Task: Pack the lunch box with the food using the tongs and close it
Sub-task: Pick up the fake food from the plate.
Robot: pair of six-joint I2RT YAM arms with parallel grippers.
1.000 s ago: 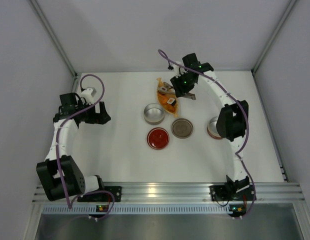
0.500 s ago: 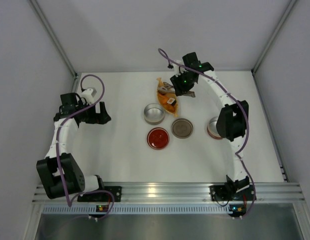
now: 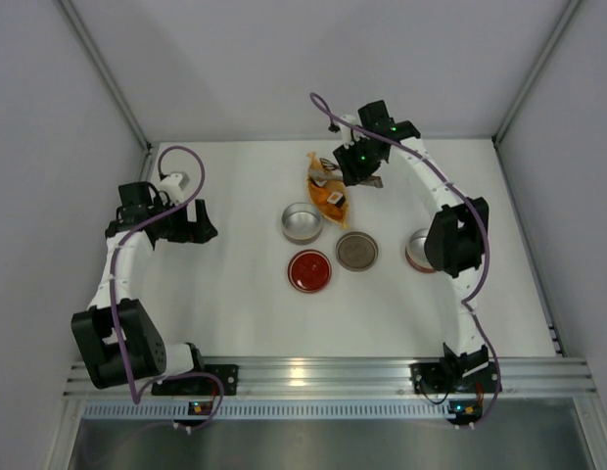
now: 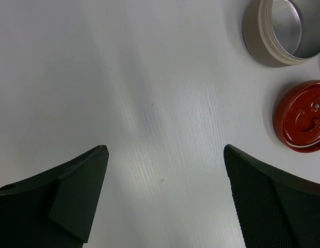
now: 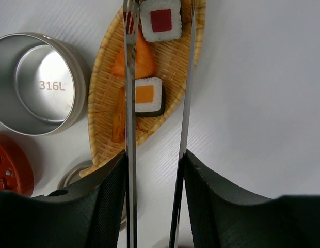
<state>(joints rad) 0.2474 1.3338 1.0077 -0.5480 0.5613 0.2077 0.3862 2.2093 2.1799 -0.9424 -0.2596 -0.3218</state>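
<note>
My right gripper is shut on the silver tongs, one thin arm pressed against each finger. The arms run out over the woven leaf-shaped dish, spread apart. Between them in this view lie two food pieces: a white cube with an orange centre and one with a red centre. An orange lump sits beside the left arm. The round steel lunch box stands open left of the dish. My left gripper hangs open over bare table, far left.
A red lid lies in front of the steel box, with a grey metal disc beside it. Another round container sits half hidden behind my right arm. White walls enclose the table on three sides.
My right gripper has shifted slightly towards the back of the table with the tongs. The left arm has not moved.
</note>
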